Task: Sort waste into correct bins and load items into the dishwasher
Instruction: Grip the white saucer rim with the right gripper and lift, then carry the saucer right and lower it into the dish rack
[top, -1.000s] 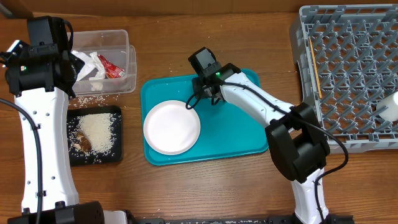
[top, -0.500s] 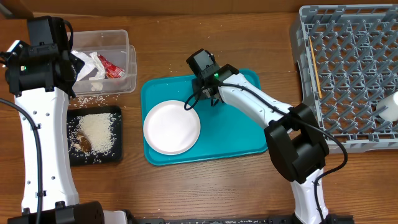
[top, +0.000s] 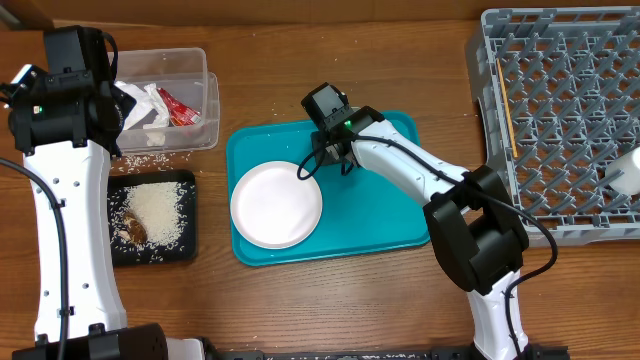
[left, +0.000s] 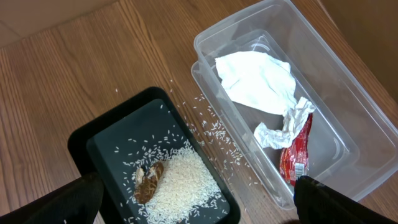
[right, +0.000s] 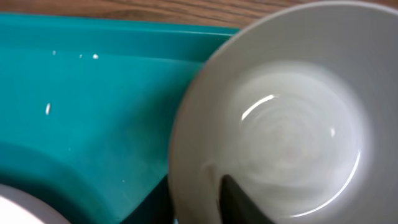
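A white bowl (right: 292, 124) fills the right wrist view, standing on the teal tray (right: 93, 106). My right gripper (right: 205, 202) is closing on the bowl's rim, one finger (right: 242, 202) inside and the other outside. From overhead the right gripper (top: 325, 160) hides the bowl, just beyond the white plate (top: 277, 204). My left gripper (left: 199, 208) hangs open, holding nothing, above the black tray (left: 106, 146) with rice (left: 183, 183) and a brown scrap (left: 148, 180). The clear tub (left: 348, 112) holds the napkin (left: 255, 81) and red wrapper (left: 295, 155). Chopsticks (top: 506, 105) lie in the grey rack (top: 560, 120).
Loose rice grains (left: 214, 127) are scattered on the wood between the black tray and the tub. A white cup-like thing (top: 625, 172) shows at the rack's right edge. The teal tray (top: 380, 215) sits mid-table, with the rack at the far right.
My right gripper's jaws have closed in on the bowl's rim, and it shifted very slightly. The left arm has not moved.
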